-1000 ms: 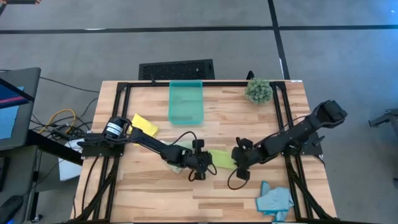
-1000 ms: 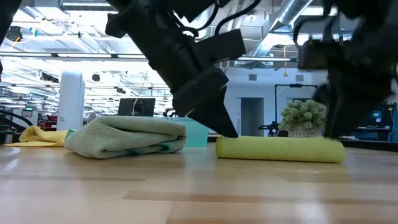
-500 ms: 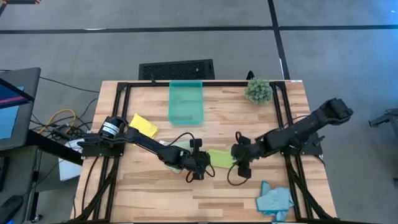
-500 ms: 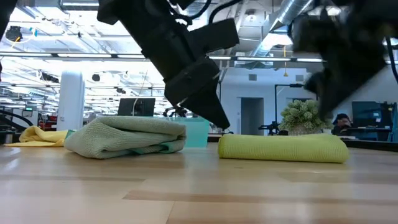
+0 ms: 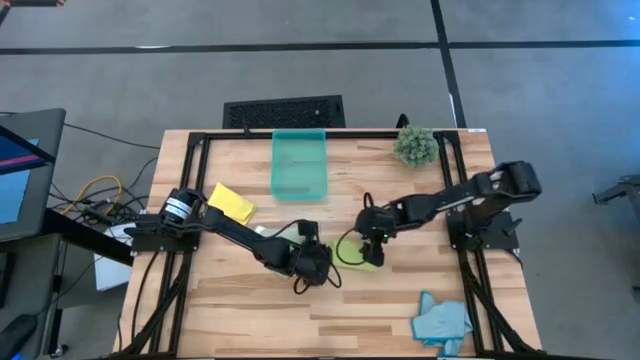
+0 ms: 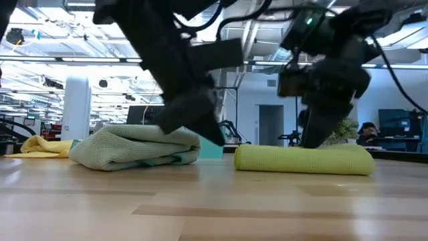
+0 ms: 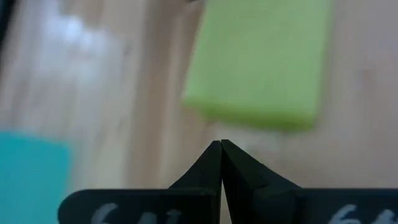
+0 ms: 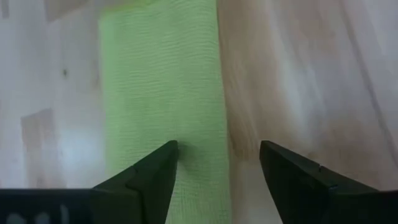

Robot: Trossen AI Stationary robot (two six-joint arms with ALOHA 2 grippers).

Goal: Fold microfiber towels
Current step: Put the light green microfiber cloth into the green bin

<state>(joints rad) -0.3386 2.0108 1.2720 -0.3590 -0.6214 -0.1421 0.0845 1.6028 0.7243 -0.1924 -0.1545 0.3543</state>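
A lime green towel (image 5: 349,253) (image 6: 304,159) lies folded into a narrow strip at the table's middle. My right gripper (image 8: 217,155) (image 5: 369,238) is open over it, one finger above the cloth and the other above bare wood beside its long edge. My left gripper (image 7: 221,146) (image 6: 215,136) is shut and stands just left of the lime strip, apart from it. A pale green towel (image 6: 134,148) lies in a folded lump under my left arm. At the far left lies a yellow towel (image 5: 232,202), and at the near right a crumpled light blue one (image 5: 441,318). My right gripper points steeply down at the lime towel's long edge (image 8: 214,118), its fingers astride that edge. I cannot tell whether the fingertips touch the cloth.
A translucent teal bin (image 5: 300,165) stands at the far middle and a small spiky plant (image 5: 415,145) at the far right. A black frame (image 5: 195,150) runs along the table's far and side edges. Bare wood lies toward the near edge.
My right gripper has left the lime towel's right end and swung toward the table's far left, and now stands over the strip's middle. My left gripper has drawn back a little from the strip's left end toward the pale green towel. The lime towel has stayed put.
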